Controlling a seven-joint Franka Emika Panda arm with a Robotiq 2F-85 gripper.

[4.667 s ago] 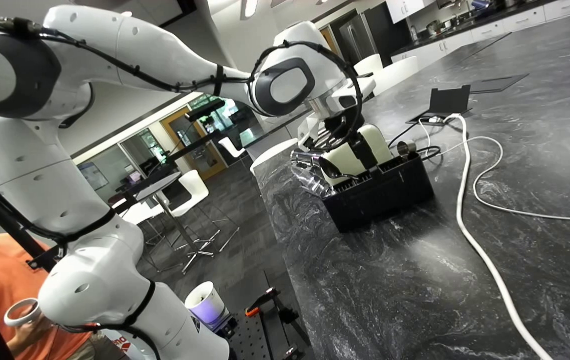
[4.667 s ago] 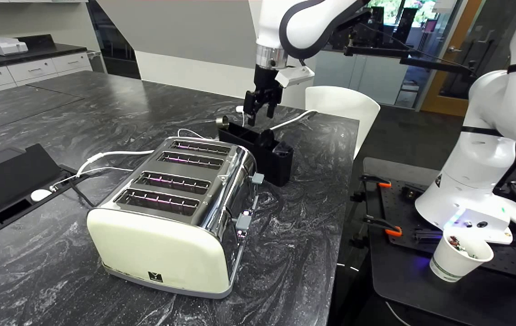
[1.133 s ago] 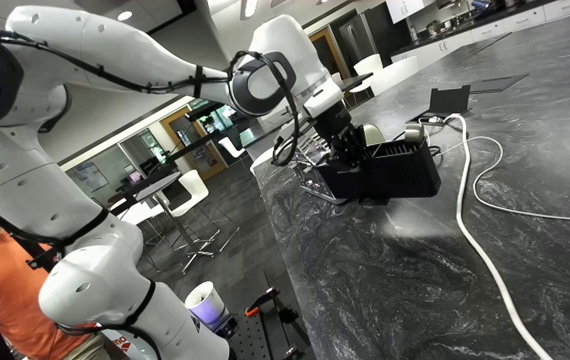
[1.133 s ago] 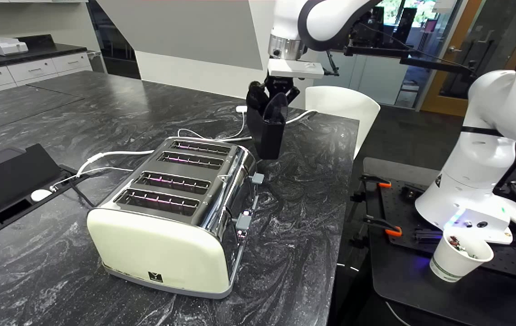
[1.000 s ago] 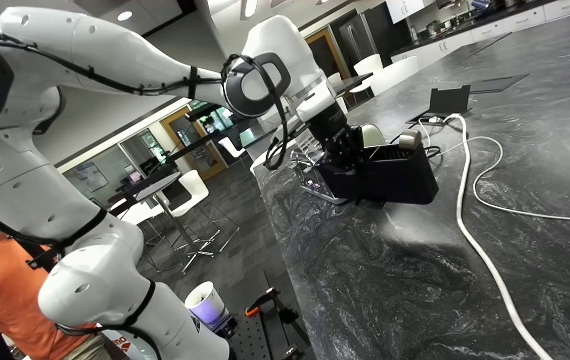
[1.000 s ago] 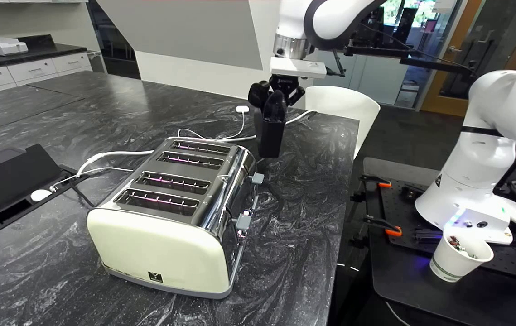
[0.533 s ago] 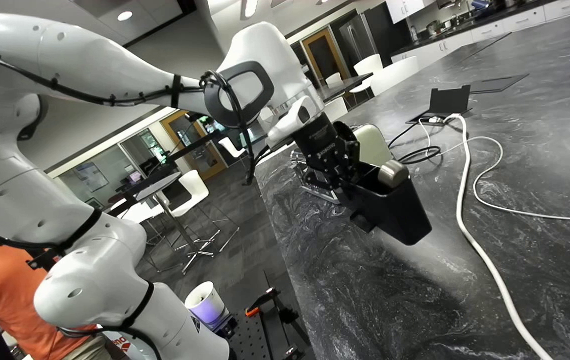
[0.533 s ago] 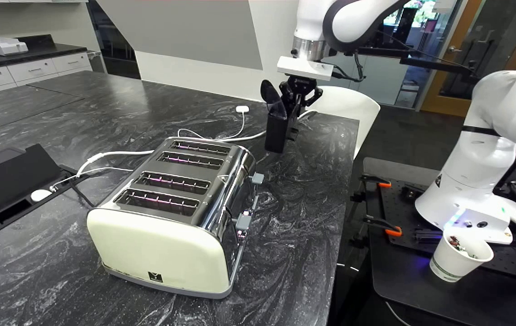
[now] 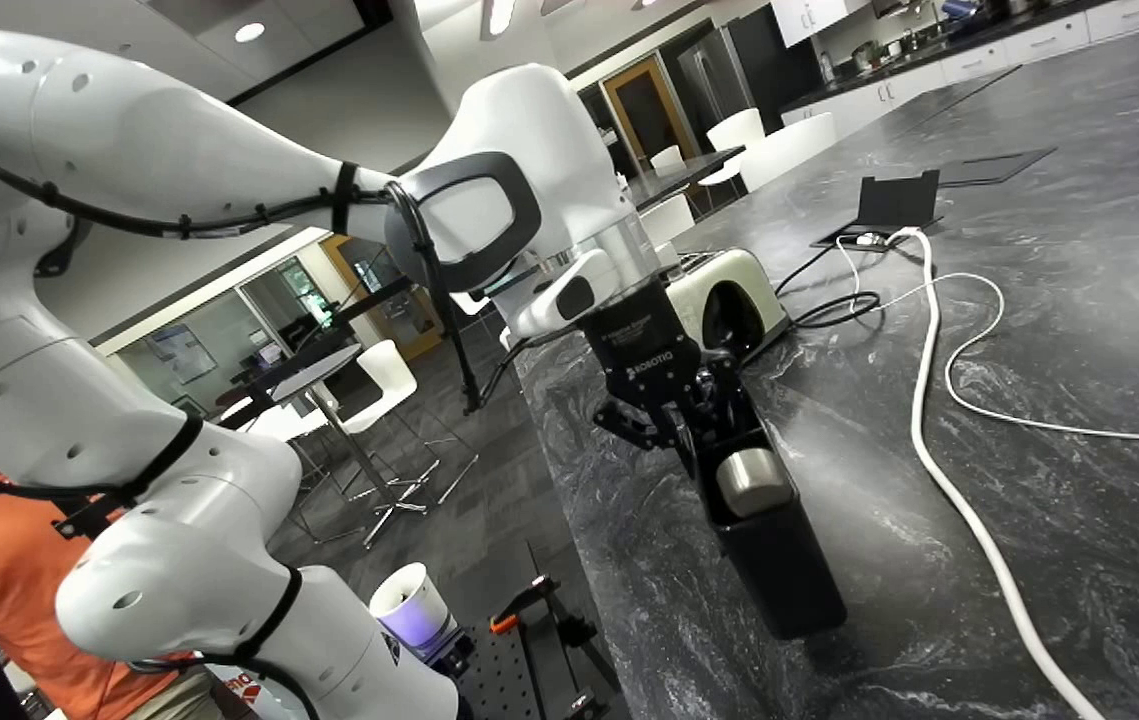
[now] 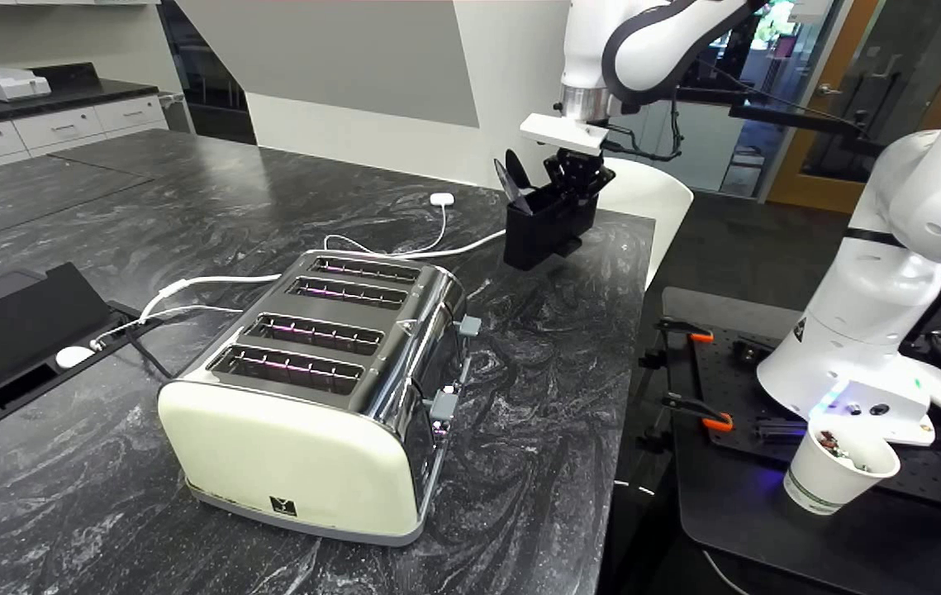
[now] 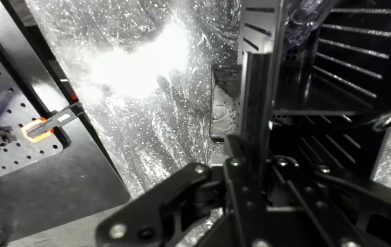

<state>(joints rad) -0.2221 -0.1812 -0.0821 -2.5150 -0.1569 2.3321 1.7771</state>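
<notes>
While the tool [image 11: 254,147] grips a caddy [image 10: 548,233], toaster [image 10: 313,405] apart, counter edge [image 10: 634,347] near.

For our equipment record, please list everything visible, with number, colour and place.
Counter: 1, dark marbled, foreground
Caddy: 1, black, held over counter
Utensils: 3+, black, clear, silver, in caddy
Toaster: 1, cream and chrome, on counter
Lidded box: 1, black, in counter
Cables: several, mostly white, on counter
Side table: 1, black, beside counter
Cup: 1, white, on side table
Clamps: 2+, black and orange, on side table
Chairs: several, white, background
Cabinets: several, white, background
Person: 1, orange-shirted, behind arm
Arm: 1, white, beside counter
Pincer: 1, black, gripping caddy
</notes>
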